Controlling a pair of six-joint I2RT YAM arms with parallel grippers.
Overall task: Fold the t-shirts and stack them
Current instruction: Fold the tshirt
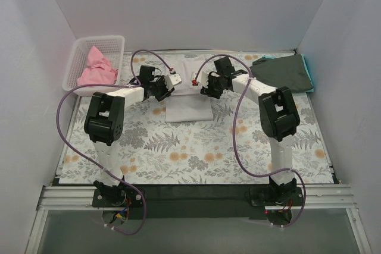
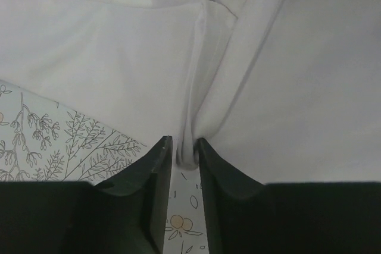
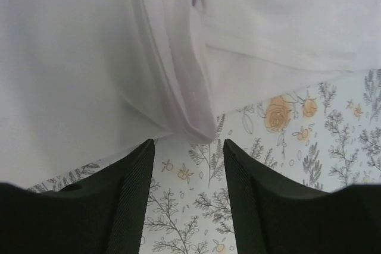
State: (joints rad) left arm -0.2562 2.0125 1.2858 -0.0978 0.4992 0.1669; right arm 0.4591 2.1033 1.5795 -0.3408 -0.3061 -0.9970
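The white t-shirt (image 1: 189, 106) lies partly folded in the middle of the floral cloth. My left gripper (image 1: 173, 79) is over its left side and is slightly open at a bunched edge of the white t-shirt (image 2: 189, 150). My right gripper (image 1: 195, 81) is over its right side with its jaws open; a fold of the white t-shirt (image 3: 196, 120) hangs just ahead of the fingertips, not gripped. The pink t-shirt (image 1: 95, 68) lies crumpled in the basket. The dark grey-green t-shirt (image 1: 284, 72) lies folded at the back right on the teal one (image 1: 308, 69).
The white lattice basket (image 1: 76, 63) stands at the back left corner. The floral table cloth (image 1: 196, 153) covers the table. White walls close in the back and both sides. Purple cables loop from both arms.
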